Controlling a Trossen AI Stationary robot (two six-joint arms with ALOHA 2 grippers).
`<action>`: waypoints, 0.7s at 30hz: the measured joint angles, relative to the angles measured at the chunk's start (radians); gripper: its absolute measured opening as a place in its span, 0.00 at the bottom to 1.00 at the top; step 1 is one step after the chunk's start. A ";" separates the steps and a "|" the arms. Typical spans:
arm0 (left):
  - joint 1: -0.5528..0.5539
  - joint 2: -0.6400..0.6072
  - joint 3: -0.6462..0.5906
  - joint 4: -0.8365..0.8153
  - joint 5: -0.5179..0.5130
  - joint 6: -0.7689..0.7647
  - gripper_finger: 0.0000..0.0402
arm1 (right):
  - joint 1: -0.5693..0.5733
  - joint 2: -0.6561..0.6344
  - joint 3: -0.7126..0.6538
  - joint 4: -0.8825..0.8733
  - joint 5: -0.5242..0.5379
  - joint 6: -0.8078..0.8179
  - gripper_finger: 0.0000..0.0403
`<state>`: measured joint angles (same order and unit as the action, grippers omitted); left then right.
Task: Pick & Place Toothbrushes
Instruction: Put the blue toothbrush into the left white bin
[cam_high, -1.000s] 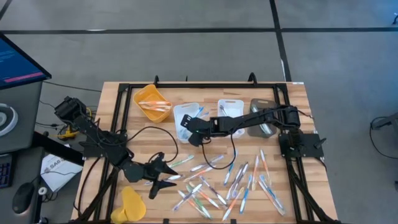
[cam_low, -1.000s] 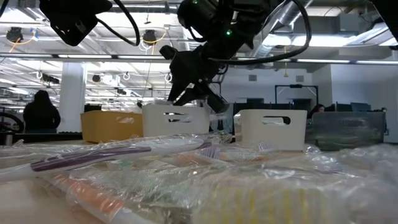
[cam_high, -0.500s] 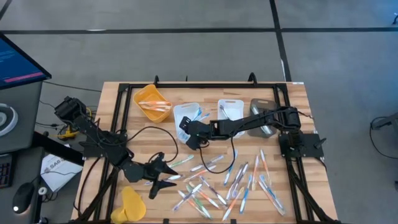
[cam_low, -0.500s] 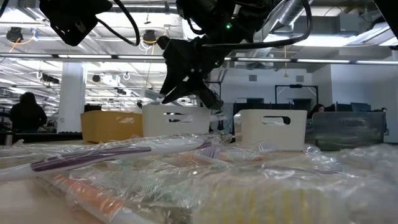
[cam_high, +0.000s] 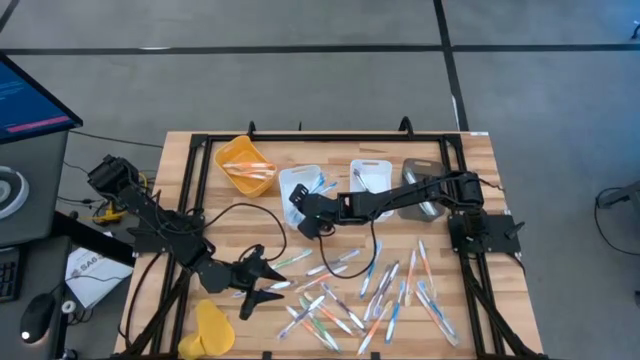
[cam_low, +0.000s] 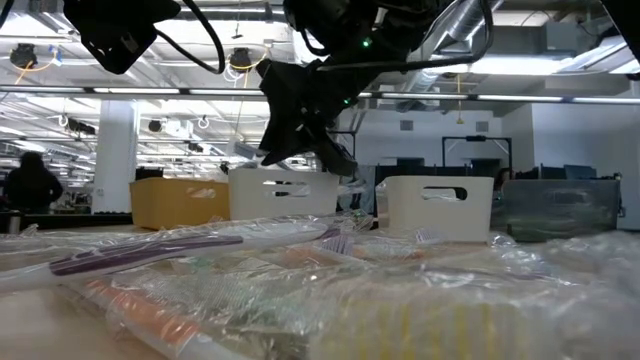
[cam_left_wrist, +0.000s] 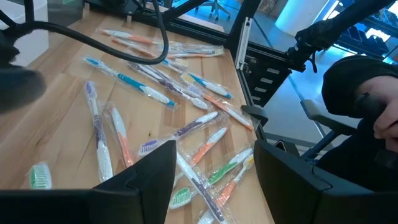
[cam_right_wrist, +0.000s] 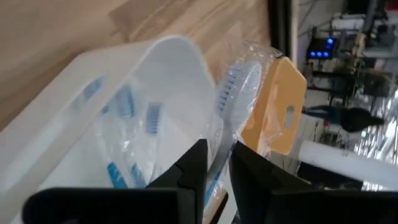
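The left gripper (cam_high: 262, 279) is parked at about seven o'clock on the desk (cam_high: 480, 160), its fingers spread apart and empty. At ten o'clock a yellow tray (cam_high: 243, 165) is seen, and beside it a white tray (cam_high: 285, 180) already carrying blue toothbrushes. Above that tray's near rim the right gripper (cam_high: 300, 212) is clamped on a wrapped blue toothbrush (cam_right_wrist: 233, 87). The placing step appears in hand; a release over the tray interior (not its rim) seems called for next. Many toothbrushes (cam_high: 385, 290) lie scattered toward five o'clock, near the desk's front edge, with open room between.
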<state>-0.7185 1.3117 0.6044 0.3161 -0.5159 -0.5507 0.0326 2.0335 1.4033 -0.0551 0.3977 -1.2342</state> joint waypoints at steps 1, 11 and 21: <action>0.000 0.000 0.000 0.000 0.000 0.000 0.52 | 0.000 0.000 0.000 0.010 0.000 0.016 0.14; 0.000 0.000 0.000 0.000 0.000 0.000 0.52 | 0.000 0.000 0.000 0.006 0.000 0.008 0.13; 0.000 0.000 0.000 0.000 0.000 0.000 0.52 | -0.001 0.000 0.000 0.005 0.000 -0.026 0.13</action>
<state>-0.7185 1.3117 0.6044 0.3157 -0.5159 -0.5507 0.0315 2.0335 1.4033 -0.0499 0.3981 -1.2599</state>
